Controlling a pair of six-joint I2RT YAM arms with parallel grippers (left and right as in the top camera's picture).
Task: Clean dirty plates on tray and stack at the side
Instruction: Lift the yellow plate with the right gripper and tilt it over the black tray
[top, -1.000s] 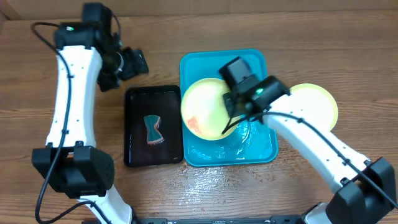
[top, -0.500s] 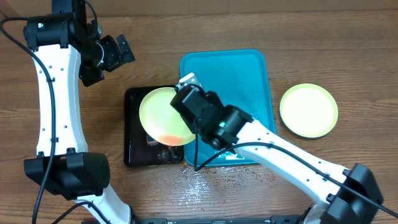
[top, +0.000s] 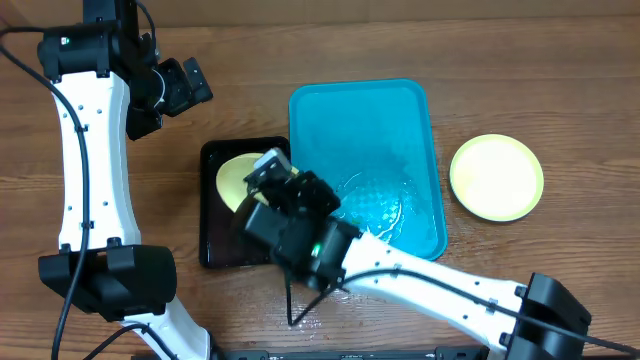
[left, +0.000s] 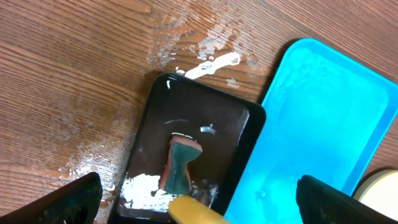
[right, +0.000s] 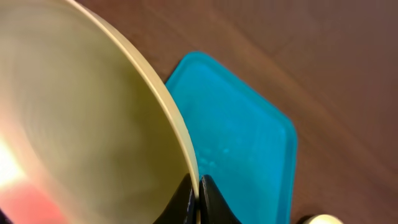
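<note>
Right tool (right: 198, 198) now carries the smeared yellow-green plate (top: 232, 177) off the turquoise tray (top: 370, 120) and over the black tray (top: 212, 240), clamped on its rim; left tool (top: 188, 84) hangs released, second plate (top: 496, 177) on tabletop (top: 500, 60)

Plain brown wooden table (top: 500, 50) all round, the grain running side to side. Just ahead of the left claw (top: 203, 85) lie a white splash (left: 211, 62) and wet streaks (left: 87, 163) on the wood — shining in soft, even light.
</note>
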